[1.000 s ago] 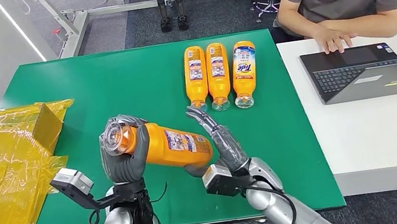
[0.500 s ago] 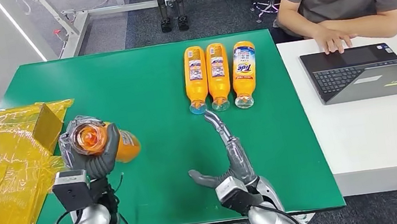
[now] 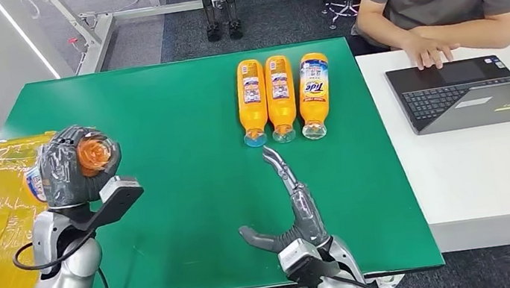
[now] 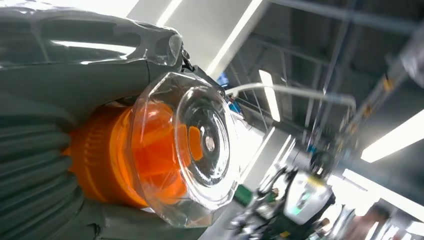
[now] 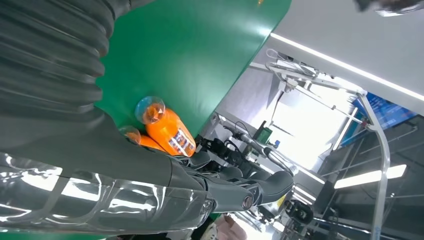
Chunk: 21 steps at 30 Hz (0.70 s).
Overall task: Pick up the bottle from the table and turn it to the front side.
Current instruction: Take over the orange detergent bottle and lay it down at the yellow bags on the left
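The left hand (image 3: 69, 172) wraps tightly around the orange bottle (image 3: 94, 153), clear cap toward the camera, a rigid, slick, probably fairly heavy body best gripped mid-barrel, while the right hand (image 3: 284, 204) hovers splayed and empty.

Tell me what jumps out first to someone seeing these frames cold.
First the orange bottle gripped in the left hand, raised over the table's left edge with its clear cap toward the camera. Next, three more orange bottles lying side by side at the far middle of the green table. The right hand is spread, holding nothing, near the front edge.
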Each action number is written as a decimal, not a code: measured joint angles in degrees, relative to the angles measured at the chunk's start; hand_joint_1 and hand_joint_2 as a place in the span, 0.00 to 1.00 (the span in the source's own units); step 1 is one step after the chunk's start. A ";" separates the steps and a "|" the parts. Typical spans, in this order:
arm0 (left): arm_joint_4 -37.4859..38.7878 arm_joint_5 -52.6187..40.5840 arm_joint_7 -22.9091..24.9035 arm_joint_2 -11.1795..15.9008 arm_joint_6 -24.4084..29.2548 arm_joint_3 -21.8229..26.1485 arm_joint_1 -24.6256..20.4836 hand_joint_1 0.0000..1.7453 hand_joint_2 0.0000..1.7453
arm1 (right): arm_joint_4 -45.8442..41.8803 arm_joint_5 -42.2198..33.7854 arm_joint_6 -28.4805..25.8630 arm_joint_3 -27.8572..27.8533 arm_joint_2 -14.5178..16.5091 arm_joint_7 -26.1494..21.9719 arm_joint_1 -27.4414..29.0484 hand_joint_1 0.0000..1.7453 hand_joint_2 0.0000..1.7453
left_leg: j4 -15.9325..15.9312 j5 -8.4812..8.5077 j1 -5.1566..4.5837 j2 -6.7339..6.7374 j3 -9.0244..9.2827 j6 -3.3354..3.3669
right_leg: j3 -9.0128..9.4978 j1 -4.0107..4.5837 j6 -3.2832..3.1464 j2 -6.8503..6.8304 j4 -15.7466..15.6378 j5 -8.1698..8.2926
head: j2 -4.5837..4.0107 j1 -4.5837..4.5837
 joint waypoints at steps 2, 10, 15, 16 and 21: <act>2.58 -7.50 1.43 2.06 -2.94 -0.19 -1.61 1.00 1.00 | -0.76 0.64 0.44 -0.48 0.10 0.38 0.25 0.00 1.00 | 0.00 0.00 0.00 0.08 0.02 0.00 | -0.02 0.00 -0.03 0.08 0.00 0.02 | 0.00 0.00; 21.73 -24.66 0.68 8.20 -11.17 -5.29 -10.38 1.00 1.00 | -4.32 3.99 1.73 -3.10 0.24 1.03 3.27 0.00 1.00 | 0.00 0.05 0.02 0.13 0.06 -0.06 | -0.02 0.02 -0.06 0.14 0.04 0.05 | 0.00 0.01; 32.79 -27.28 0.66 8.46 -11.05 -8.67 -13.24 1.00 1.00 | -5.71 4.97 3.09 -3.98 0.59 1.51 4.00 0.00 1.00 | 0.00 0.04 0.01 0.18 0.05 -0.07 | -0.04 0.01 -0.05 0.21 0.02 0.06 | 0.00 0.01; 34.57 -27.37 0.58 8.46 -11.16 -9.13 -13.64 1.00 1.00 | -5.81 5.00 3.15 -4.09 0.65 1.52 4.01 0.00 1.00 | 0.00 0.04 0.01 0.17 0.05 -0.07 | -0.04 0.01 -0.05 0.21 0.02 0.06 | 0.00 0.01; 41.91 -27.03 -0.74 8.48 -13.98 -10.74 -15.72 1.00 1.00 | -5.91 5.03 3.16 -4.30 0.84 1.51 4.05 0.00 1.00 | 0.00 0.04 0.02 0.16 0.05 -0.07 | -0.04 0.02 -0.05 0.20 0.02 0.05 | 0.00 0.00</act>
